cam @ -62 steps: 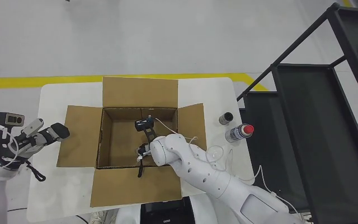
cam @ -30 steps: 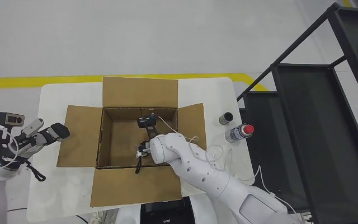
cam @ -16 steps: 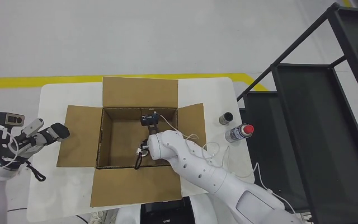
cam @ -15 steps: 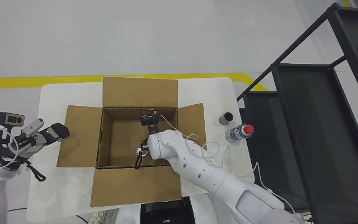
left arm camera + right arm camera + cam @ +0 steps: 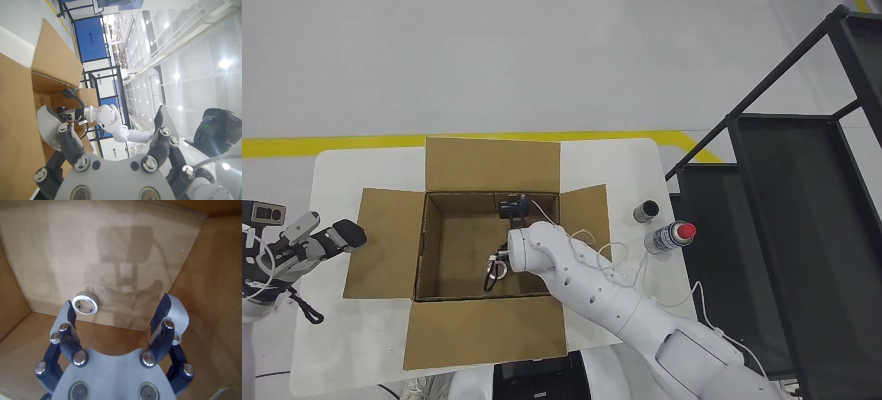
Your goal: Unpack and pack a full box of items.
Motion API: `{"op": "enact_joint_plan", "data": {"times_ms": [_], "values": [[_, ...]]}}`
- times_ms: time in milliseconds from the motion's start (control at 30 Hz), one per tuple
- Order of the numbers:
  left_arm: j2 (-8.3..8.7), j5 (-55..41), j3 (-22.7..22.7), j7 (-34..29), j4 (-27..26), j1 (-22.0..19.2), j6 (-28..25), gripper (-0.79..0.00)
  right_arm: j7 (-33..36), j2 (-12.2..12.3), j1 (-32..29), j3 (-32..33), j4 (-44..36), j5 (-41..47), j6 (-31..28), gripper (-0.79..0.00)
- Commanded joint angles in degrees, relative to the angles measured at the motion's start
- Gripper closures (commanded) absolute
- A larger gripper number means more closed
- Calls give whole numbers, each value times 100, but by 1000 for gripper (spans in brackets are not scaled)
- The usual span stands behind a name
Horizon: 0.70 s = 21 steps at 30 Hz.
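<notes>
My left gripper [image 5: 320, 243] hangs with its jaws wide apart, out beyond the left flap of the open brown cardboard box [image 5: 492, 162]. My right gripper [image 5: 117, 306] is down inside the box, jaws spread and empty, and is far the nearer. The small silver metal ring [image 5: 86, 305] lies flat on the box floor, just past one fingertip and off-centre from the gap. I judge a sideways shift is needed first.

The box [image 5: 492, 175] is set mid-table [image 5: 342, 170], a ring [image 5: 86, 305] is laid on its floor, the right pincer [image 5: 117, 311] is held inside just beside the ring, a can [image 5: 646, 211] and a spray can [image 5: 670, 237] are stood right of the box, and the left pincer [image 5: 327, 235] is held well apart on its left.
</notes>
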Motion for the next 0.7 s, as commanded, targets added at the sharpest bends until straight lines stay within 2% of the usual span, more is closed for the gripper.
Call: {"op": "enact_joint_plan", "data": {"times_ms": [0, 667], "values": [[0, 0, 0, 0, 0, 0, 0, -785, -17, -28, 49, -8, 86, 29, 5, -785], [0, 0, 0, 0, 0, 0, 0, -785, 89, -229, 284, -116, 737, 32, -35, -785]]}}
